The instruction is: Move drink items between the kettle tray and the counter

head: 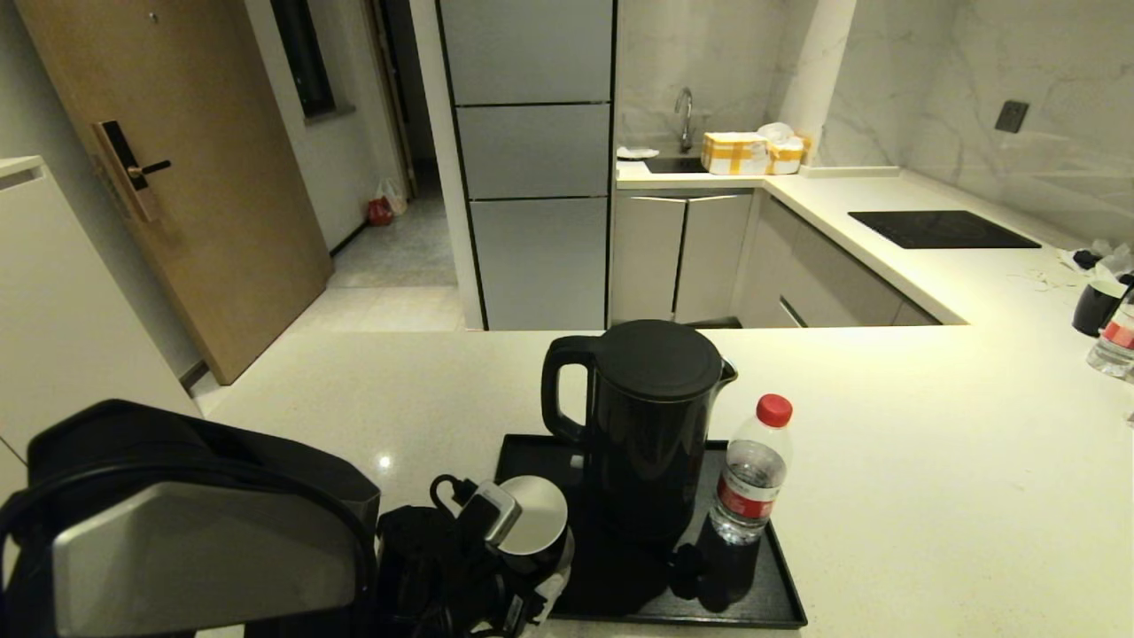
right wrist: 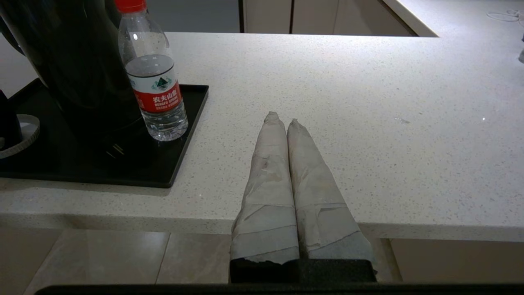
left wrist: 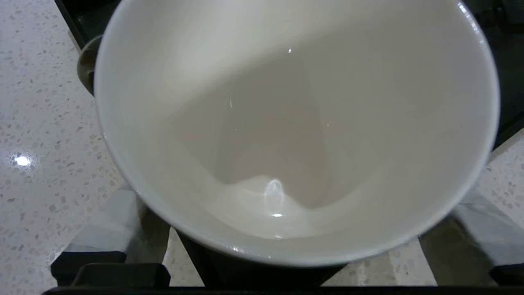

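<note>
The black cup [head: 532, 514], white inside [left wrist: 286, 123], stands at the near-left corner of the black kettle tray [head: 762, 594]. My left gripper [head: 518, 554] is open around it, a taped finger [left wrist: 110, 225] on each side. The water bottle [head: 751, 470] with red cap and label stands upright on the tray's right side, beside the kettle [head: 651, 425]. The right wrist view shows the bottle [right wrist: 153, 82] too. My right gripper [right wrist: 282, 116] is shut and empty, high over the cream counter [right wrist: 368, 102], right of the tray [right wrist: 180, 135].
A second black cup [head: 1097, 306] and another bottle [head: 1114, 341] stand at the counter's far right edge. The black cooktop [head: 939, 229] lies at the back right.
</note>
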{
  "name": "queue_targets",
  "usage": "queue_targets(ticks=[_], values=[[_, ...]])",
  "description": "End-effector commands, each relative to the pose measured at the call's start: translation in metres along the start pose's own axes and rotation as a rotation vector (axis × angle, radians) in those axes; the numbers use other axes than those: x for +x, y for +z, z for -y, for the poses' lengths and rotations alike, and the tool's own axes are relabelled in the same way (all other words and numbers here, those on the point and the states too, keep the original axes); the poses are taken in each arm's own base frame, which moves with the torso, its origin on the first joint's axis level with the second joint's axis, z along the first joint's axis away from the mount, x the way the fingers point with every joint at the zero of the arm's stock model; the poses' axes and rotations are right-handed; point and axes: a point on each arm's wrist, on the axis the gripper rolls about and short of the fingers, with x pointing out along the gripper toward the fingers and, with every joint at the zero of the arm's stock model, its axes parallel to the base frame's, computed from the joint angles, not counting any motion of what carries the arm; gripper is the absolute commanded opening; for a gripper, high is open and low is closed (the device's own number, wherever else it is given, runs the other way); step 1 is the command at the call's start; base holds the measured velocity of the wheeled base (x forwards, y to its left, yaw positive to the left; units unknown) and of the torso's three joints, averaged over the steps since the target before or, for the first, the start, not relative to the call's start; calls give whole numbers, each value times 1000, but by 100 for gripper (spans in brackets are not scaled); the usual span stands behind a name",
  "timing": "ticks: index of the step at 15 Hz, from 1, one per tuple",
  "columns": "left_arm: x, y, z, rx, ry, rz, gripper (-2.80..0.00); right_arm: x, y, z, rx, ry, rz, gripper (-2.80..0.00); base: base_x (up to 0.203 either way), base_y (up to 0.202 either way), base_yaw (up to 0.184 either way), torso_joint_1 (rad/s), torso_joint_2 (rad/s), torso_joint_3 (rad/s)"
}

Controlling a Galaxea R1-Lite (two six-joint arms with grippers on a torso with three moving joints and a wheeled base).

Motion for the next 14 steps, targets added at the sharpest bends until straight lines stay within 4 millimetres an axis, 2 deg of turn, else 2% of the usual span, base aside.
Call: queue_targets(ticks=[1,4,6,9,11,14], values=[[-4,0,1,1,-3,2,0,0,0,0,0,1,-1,-280,0,0,0,0,0,0],[-12,1,2,-13,-5,-2,0,0,0,0,0,1,-1,-280,0,0,0,0,0,0],[-25,2,1,-16,-3,-12,0,0,0,0,-1,1,-1,-280,0,0,0,0,0,0],[-25,2,1,-16,-3,-12,0,0,0,0,-1,1,-1,-280,0,0,0,0,0,0],[-37,0,2,-12,-6,-31,0,0,0,0,-1,0,-3,-280,0,0,0,0,0,0],[-43,0,4,-9,-11,-34,0,0,0,0,-1,1,-1,-280,0,0,0,0,0,0]])
